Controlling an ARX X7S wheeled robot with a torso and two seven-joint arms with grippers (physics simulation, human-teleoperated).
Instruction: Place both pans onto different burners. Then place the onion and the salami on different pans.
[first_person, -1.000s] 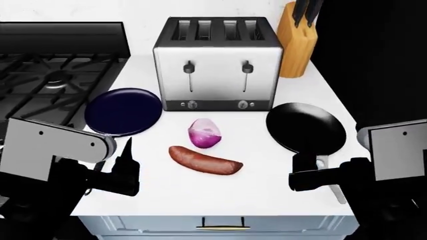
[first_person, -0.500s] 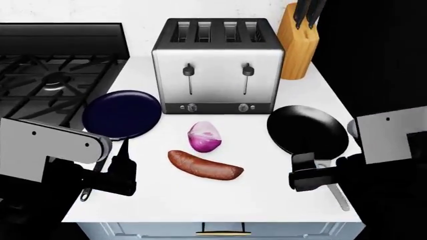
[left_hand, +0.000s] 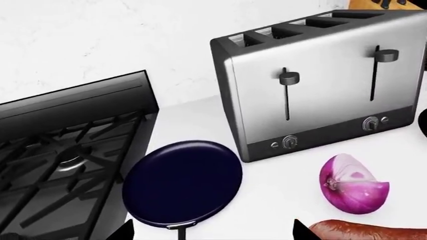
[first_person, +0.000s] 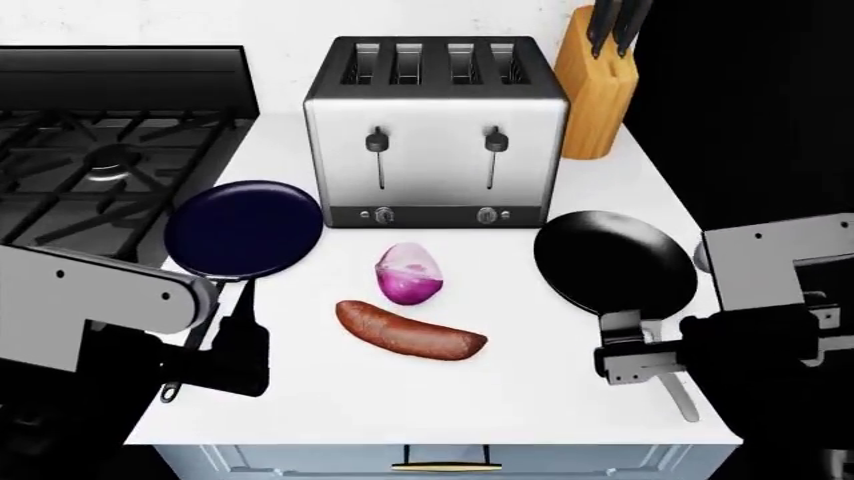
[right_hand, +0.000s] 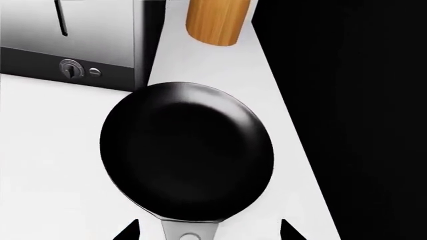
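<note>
The navy-blue pan (first_person: 244, 228) lies on the white counter beside the stove, and its thin black handle (left_hand: 180, 233) points toward my left gripper (left_hand: 212, 232). That gripper is open, with the handle between its spread jaws, and it also shows in the head view (first_person: 244, 335). The glossy black pan (first_person: 614, 262) lies at the counter's right. Its grey handle (right_hand: 189, 231) sits between the open jaws of my right gripper (right_hand: 208, 232), which also shows in the head view (first_person: 627, 352). The onion (first_person: 408, 273) and the salami (first_person: 410, 331) lie between the pans. A burner (first_person: 114, 158) sits under the stove grates at the left.
A steel four-slot toaster (first_person: 434, 130) stands behind the onion. A wooden knife block (first_person: 594, 85) stands at the back right. The counter's front edge (first_person: 441, 440) runs just below both grippers. A dark wall closes the right side.
The head view shifted slightly at first. My right gripper has moved a little right and toward the counter's front along the grey handle. My left gripper has hardly moved.
</note>
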